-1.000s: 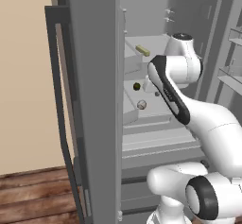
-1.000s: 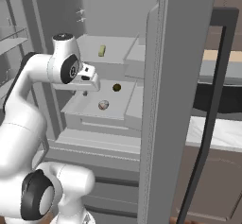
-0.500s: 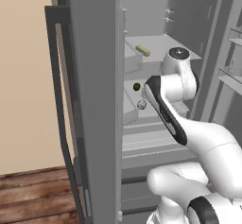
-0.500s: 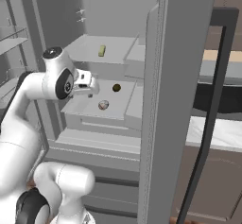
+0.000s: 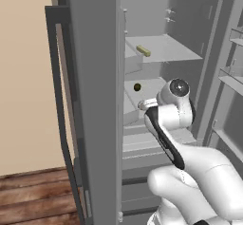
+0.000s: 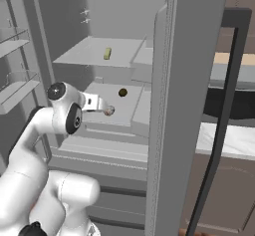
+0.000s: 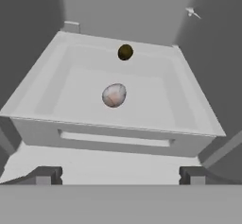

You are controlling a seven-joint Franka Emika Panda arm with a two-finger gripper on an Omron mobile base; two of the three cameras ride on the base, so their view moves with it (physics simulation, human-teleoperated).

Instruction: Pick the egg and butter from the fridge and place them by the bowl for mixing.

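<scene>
Okay, I've got the gripper (image 7: 120,175) spread wide in front of the fridge (image 5: 95,100) drawer, the egg (image 7: 114,95) lying loose inside, seemingly untouched, butter (image 5: 143,51) on the shelf above.

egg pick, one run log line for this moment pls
phase: approach egg | claw: open, empty, short of drawer | egg: in fridge drawer, untouched | dark ball: behind egg | butter: upper shelf

Fridge (image 5: 95,100) upper shelf (image 5: 166,51) carries the butter (image 5: 143,51). Drawer tray (image 7: 156,109) below carries the egg (image 7: 114,95) near centre, dark ball (image 7: 125,52) farther back.
</scene>
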